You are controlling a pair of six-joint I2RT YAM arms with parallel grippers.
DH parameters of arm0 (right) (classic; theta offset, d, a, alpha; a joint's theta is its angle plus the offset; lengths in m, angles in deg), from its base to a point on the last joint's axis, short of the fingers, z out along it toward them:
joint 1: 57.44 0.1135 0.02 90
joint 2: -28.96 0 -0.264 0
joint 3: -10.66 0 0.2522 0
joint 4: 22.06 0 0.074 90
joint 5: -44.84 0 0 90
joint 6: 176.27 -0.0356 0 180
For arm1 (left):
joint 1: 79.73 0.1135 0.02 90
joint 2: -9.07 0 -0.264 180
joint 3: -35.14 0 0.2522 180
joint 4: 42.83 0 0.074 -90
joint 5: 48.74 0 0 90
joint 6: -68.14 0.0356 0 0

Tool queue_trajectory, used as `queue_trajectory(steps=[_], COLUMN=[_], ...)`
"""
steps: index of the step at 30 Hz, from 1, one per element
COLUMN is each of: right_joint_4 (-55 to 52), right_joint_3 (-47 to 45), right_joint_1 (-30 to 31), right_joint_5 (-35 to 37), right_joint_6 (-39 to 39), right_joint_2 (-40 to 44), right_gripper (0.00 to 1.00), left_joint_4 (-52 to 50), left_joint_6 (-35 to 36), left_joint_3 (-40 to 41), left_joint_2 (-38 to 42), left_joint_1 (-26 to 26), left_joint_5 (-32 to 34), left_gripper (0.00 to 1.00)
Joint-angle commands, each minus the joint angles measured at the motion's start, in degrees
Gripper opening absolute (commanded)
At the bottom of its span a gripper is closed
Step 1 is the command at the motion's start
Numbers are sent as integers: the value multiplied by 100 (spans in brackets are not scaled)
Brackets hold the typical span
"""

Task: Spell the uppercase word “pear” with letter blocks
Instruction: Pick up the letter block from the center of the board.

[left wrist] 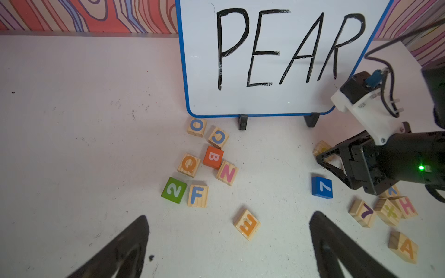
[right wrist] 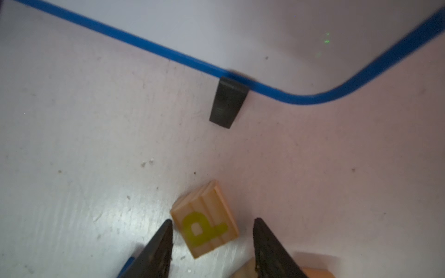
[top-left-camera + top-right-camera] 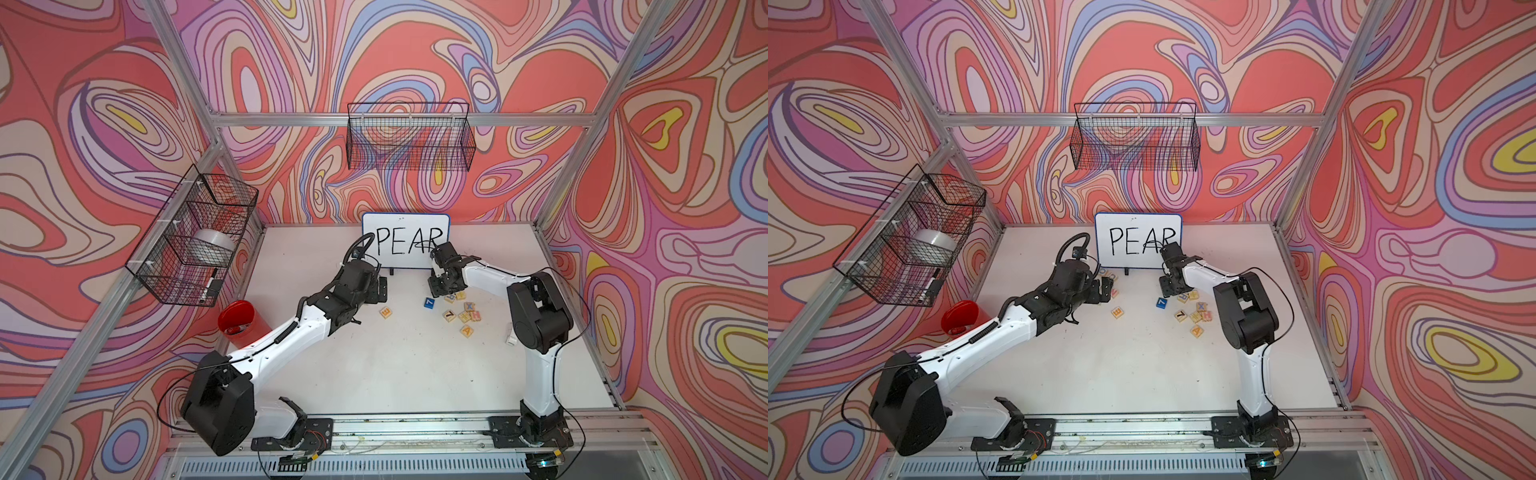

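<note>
The P block (image 2: 204, 226), pale wood with a yellow letter, lies on the white table (image 3: 395, 374) between the fingers of my right gripper (image 2: 213, 220). One finger is at its side and a gap shows at the other, so the gripper stands open around it. The E block (image 1: 246, 223) lies alone just ahead of my left gripper (image 1: 230, 215), which is wide open and holds nothing. The A block (image 1: 404, 246) sits at the near edge of the right-hand cluster. I cannot pick out the R block; one block with a blue letter (image 1: 391, 191) is half hidden under the right gripper.
The whiteboard (image 3: 405, 239) reading PEAR stands at the back on two black feet. A blue 7 cube (image 1: 322, 187) lies near the right gripper. A green 2 cube (image 1: 173, 190) sits in a left cluster with Q, B, N, F, C, O. A red cup (image 3: 243, 322) stands far left.
</note>
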Motion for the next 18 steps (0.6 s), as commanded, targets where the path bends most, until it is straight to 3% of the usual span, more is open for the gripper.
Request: queue_trajectory(steps=[1, 11, 18], right_joint_4=[69, -88, -288], right_joint_3=[128, 51, 83], right_joint_1=[85, 287, 745], right_joint_5=[165, 632, 1314], right_joint_6=[-106, -934, -2383], right_joint_2=[-160, -37, 579], right_gripper=[50, 29, 22], left_joint_4=[-188, -267, -287], left_joint_6=[48, 133, 180], left_joint_3=[90, 111, 230], left_joint_2=[188, 265, 456], left_joint_1=[16, 18, 18], left_joint_5=[202, 307, 307], left_gripper=[100, 100, 100])
